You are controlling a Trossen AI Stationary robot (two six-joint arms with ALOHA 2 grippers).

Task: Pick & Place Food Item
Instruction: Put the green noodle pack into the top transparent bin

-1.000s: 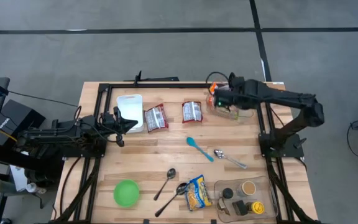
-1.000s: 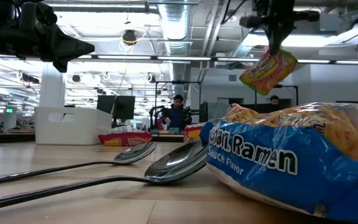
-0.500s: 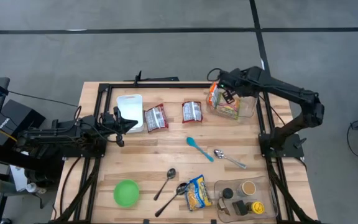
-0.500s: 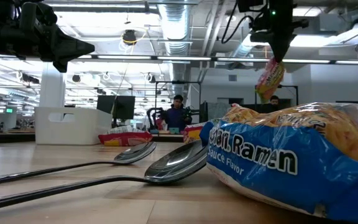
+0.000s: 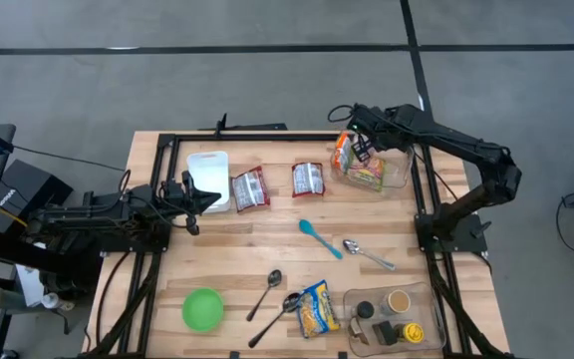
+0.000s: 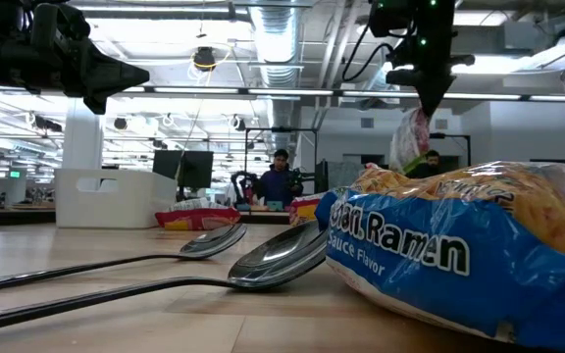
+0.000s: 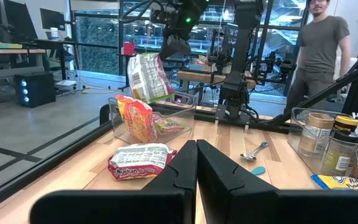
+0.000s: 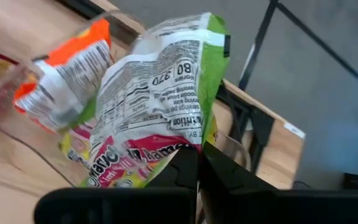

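Dangling crinkly ramen packet [image 8: 160, 99] from right pincer [image 8: 197, 163]

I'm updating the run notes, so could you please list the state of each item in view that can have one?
right gripper: shut on the ramen packet, above the clear bin
ramen packet: held, hanging in the air
clear bin: open, holding more packets
left gripper: shut, empty, waiting at the table's left
blue ramen packet: lying flat
green bowl: upright, empty
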